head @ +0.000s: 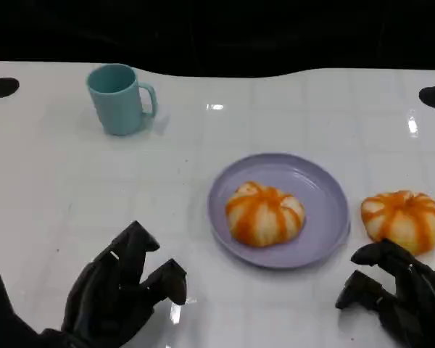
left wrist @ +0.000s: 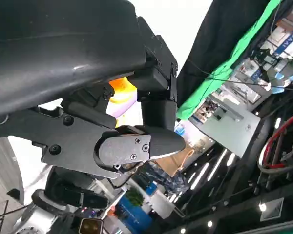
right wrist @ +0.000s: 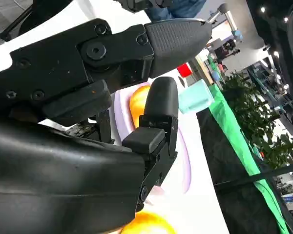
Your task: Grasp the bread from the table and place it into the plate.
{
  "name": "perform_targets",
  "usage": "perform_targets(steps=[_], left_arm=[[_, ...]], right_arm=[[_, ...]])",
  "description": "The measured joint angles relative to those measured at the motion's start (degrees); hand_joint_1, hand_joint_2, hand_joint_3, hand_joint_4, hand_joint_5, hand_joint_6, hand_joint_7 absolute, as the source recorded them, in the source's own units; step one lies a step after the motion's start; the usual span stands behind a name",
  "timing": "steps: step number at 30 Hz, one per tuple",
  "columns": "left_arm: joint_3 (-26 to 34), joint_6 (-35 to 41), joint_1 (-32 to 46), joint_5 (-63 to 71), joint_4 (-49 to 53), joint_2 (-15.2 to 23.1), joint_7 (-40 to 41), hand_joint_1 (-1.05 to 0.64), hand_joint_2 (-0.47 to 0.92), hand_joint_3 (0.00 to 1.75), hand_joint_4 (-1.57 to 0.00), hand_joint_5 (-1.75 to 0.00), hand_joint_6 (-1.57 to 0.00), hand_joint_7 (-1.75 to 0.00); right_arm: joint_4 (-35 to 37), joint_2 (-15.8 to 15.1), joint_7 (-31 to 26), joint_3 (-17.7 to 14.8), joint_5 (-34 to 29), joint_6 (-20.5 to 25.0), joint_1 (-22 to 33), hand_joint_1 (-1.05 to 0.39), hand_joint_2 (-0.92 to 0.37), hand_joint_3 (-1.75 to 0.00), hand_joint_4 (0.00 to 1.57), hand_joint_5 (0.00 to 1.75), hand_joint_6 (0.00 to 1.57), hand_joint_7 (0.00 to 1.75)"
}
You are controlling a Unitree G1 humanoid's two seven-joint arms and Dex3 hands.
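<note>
From the head view you see a white desk [head: 72, 203] with a lilac plate [head: 326, 190] holding one orange-striped bun [head: 264, 213]. A second bun [head: 402, 220] lies on the desk just right of the plate, apart from it. Your right hand [head: 395, 290] sits just in front of that bun, fingers curled, holding nothing. Your left hand [head: 127, 286] hovers at lower left, fingers loosely bent and apart, empty. A teal mug [head: 119, 99] stands upright far back on the left.

The left wrist view adds a background room beyond a green cloth [left wrist: 229, 58]; its signs are too blurred to read.

The right wrist view shows the mug [right wrist: 198, 97] beyond the plate [right wrist: 185, 165].
</note>
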Motion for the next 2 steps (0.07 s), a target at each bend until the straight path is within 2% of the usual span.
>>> perform_targets(steps=[2], left_arm=[[0.07, -0.62, -0.17, 0.03, 0.77, 0.00, -0.62, -0.54, 0.92, 0.41, -0.82, -1.75, -0.59, -1.74]], right_arm=[[0.68, -0.01, 0.13, -0.05, 0.00, -0.66, -0.32, -0.51, -0.92, -0.25, 0.67, 1.48, 0.60, 1.16]])
